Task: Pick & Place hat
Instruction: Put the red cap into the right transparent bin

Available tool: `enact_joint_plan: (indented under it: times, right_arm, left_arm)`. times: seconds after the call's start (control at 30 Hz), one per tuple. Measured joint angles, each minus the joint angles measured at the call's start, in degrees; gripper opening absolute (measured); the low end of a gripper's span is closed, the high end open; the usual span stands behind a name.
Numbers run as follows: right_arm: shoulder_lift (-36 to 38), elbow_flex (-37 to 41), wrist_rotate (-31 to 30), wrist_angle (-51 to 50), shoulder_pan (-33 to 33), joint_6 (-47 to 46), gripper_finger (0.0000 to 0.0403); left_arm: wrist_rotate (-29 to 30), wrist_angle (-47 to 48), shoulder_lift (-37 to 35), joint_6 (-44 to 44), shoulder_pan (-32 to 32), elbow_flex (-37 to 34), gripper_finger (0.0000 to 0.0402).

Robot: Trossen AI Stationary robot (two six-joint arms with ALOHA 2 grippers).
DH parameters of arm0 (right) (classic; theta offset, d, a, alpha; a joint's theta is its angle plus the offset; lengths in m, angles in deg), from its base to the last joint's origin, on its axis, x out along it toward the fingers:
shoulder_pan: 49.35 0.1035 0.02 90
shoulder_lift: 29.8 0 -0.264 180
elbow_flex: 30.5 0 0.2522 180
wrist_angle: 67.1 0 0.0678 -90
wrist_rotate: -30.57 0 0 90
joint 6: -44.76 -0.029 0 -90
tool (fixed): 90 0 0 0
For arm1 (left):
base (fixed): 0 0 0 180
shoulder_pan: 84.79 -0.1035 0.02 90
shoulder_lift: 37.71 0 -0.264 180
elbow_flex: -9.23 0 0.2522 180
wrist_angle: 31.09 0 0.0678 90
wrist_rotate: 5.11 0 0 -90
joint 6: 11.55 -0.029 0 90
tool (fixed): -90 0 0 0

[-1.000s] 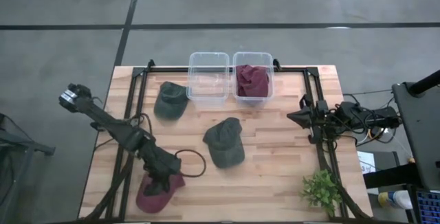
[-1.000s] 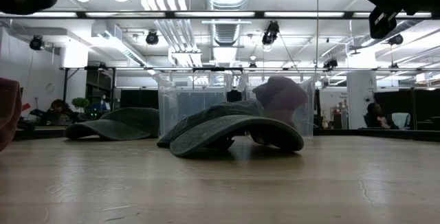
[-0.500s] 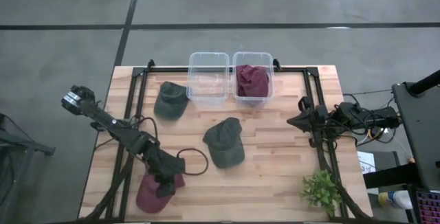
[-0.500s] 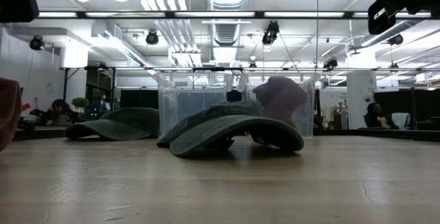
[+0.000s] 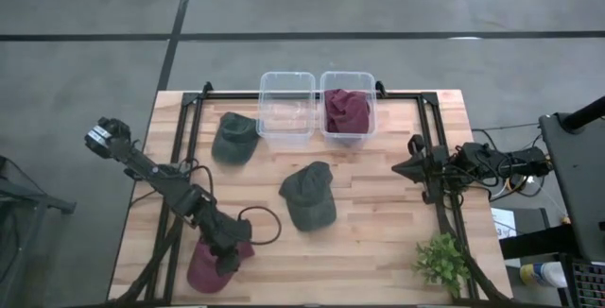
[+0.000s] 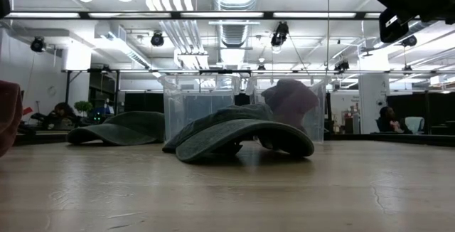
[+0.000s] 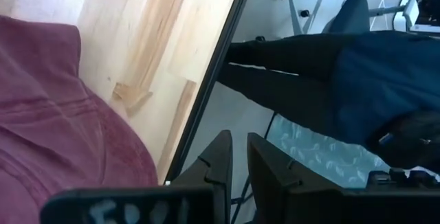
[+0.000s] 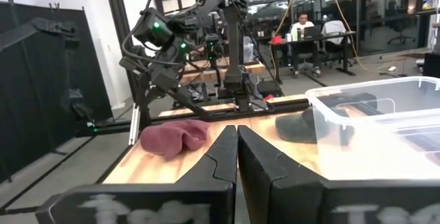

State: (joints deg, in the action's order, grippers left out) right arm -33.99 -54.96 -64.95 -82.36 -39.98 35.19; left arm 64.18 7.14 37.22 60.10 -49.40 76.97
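A maroon hat (image 5: 206,272) lies crown up near the table's near-left corner; it also shows in the left wrist view (image 7: 55,114) and at the low view's left edge (image 6: 6,114). My left gripper (image 5: 227,251) hovers over that hat's right side. Its fingers (image 7: 239,141) stand a narrow gap apart, above the hat. A dark green hat (image 5: 308,196) rests on its brim mid-table. A second green hat (image 5: 234,138) lies left of the bins. My right gripper (image 5: 397,166) waits shut at the table's right side (image 8: 237,131).
Two clear bins stand at the far edge: the left bin (image 5: 286,105) and the right bin (image 5: 371,119), which holds a maroon hat (image 5: 346,110). A black cable loop (image 5: 267,225) trails by the left arm. A small plant (image 5: 442,261) sits at the near-right corner. A person (image 7: 357,80) is beyond the table's edge.
My left arm has swung a little toward the table's near edge, over the maroon hat. In the low view its dark body has slid out past the left edge of the picture. The hats lie as before.
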Motion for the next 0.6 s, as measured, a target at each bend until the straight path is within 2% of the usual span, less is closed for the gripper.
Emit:
enact_joint_plan:
  times: [0.23,0.6]
  right_arm:
    - [0.00,-0.01,-0.02,-0.02,0.00,0.79,0.0008]
    - [0.00,0.01,-0.02,-0.02,0.00,0.71,0.0008]
  left_arm:
    - [0.41,-0.04,-0.02,2.30,0.09,0.00,0.0039]
    - [7.32,-0.03,-0.02,3.68,0.07,0.00,0.0039]
